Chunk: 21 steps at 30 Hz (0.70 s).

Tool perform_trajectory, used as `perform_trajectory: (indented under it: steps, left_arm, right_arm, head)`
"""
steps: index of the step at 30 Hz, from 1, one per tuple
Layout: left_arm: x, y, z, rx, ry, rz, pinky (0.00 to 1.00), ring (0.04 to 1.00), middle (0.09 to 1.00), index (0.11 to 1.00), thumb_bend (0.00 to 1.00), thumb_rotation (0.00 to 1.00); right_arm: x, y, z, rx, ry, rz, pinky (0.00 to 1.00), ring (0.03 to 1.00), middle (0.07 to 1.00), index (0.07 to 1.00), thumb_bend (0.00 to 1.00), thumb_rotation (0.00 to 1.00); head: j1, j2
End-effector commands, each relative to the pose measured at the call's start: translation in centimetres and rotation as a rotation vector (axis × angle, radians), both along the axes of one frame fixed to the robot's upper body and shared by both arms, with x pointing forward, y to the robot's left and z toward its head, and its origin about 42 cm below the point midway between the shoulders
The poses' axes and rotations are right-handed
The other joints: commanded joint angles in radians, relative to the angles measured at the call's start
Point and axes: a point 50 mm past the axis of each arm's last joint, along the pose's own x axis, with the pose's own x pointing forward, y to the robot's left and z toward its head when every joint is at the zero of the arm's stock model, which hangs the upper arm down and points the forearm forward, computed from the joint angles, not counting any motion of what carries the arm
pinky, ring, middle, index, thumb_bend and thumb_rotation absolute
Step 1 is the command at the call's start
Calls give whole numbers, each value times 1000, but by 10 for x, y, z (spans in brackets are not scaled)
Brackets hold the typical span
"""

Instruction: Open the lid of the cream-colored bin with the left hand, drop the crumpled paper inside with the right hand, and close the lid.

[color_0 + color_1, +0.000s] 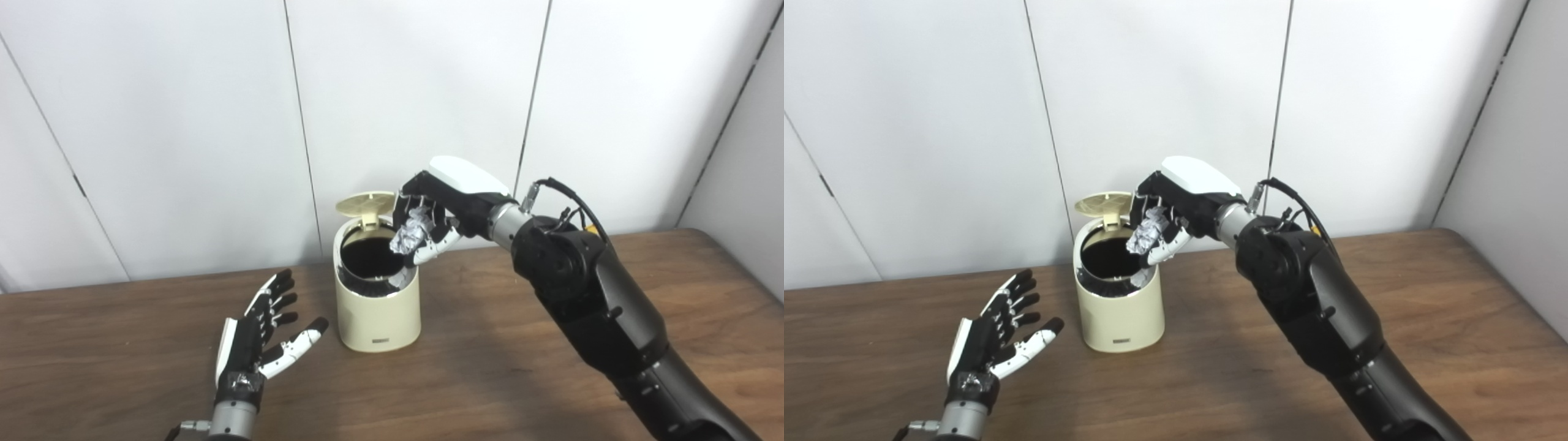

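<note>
1. Right, the cream-colored bin (378, 306) stands upright on the wooden table (551, 380), near the white wall panels (184, 122), its dark mouth wide open.
2. Its lid (365, 204) is flipped up at the back on its hinge, tilted above the rim.
3. Up top, the right hand (429, 214) hangs over the bin's right rim, fingers curled down and clamped on the crumpled paper (411, 236).
4. That paper, a grey-silver wad, sits just above the opening, not inside.
5. Down on the left, the left hand (263, 334) rests low over the table beside the bin, palm turned toward the bin, fingers spread apart, holding nothing and not touching the bin.
</note>
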Motion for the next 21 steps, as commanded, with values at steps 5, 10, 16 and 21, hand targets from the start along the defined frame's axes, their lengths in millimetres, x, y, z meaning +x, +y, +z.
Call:
perform_trajectory:
  steps: [5,10,16,21]
  left_arm:
    - [8,-5,25,5,-98,-5,772,846,884,927,722,222]
    - [8,-6,26,10,-104,-2,755,842,882,925,722,220]
    - [7,-7,27,8,-105,-1,747,840,884,925,726,233]
    - [7,-9,28,5,-109,0,750,836,879,923,722,222]
  right_arm:
    - [1,13,28,6,-110,29,373,410,497,495,519,0]
    - [3,21,25,34,-93,42,374,414,498,492,520,0]
    - [3,26,20,32,-112,66,352,400,502,499,518,0]
    - [4,30,16,42,-98,68,351,401,500,498,518,0]
  head:
    - [4,5]
    - [10,9]
    - [17,14]
    - [23,15]
